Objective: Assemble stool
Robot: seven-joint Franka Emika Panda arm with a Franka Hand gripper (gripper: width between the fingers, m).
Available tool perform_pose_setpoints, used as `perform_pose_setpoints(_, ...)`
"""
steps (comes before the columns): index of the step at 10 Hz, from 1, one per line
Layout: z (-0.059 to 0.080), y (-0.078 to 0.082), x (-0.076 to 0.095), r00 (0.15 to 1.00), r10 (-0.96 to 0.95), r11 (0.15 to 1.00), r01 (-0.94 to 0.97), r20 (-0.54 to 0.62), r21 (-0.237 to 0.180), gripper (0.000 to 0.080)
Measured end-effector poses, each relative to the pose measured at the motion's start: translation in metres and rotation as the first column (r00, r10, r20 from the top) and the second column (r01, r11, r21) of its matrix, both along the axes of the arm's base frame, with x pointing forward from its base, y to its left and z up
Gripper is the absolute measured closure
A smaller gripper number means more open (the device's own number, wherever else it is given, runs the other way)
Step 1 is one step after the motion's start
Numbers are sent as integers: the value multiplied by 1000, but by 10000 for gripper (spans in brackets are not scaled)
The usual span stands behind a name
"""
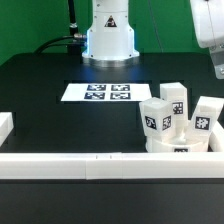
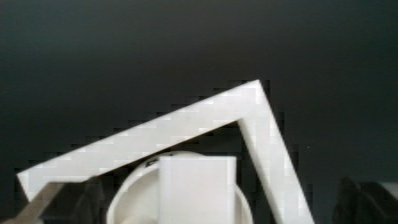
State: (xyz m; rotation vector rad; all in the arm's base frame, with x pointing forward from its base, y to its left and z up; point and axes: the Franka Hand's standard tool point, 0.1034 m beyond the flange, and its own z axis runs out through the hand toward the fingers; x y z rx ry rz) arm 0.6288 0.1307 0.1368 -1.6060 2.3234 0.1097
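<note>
Black tabletop fills the scene, with a green backdrop behind it and the arm's white base standing at the far edge. At the upper corner on the exterior view's right, part of the pincer shows, raised well above the table; its fingertips are cut off by the picture's edge, so whether they are apart or together cannot be told.

Below the pincer and well apart from it, the stool parts are gathered in the near corner on the exterior view's right. The round seat lies against the corner formed by the white border rails, and three leg blocks stand or lean on and around it: one toward the exterior view's left, one behind, one tilted toward the exterior view's right. Each block carries a black-and-white square tag; no readable writing appears on them.

Further from the pincer, flat on the table near the arm's base, lies the marker board with four square tags.

From the wrist view, the rail corner appears as a white angle, with the curved seat and one leg block inside it, and dark blurred shapes at the lower corners.
</note>
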Motion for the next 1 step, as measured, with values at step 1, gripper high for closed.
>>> perform_pose_setpoints(1,-1,0,0,1000,1,1000,-1,-1,0,151)
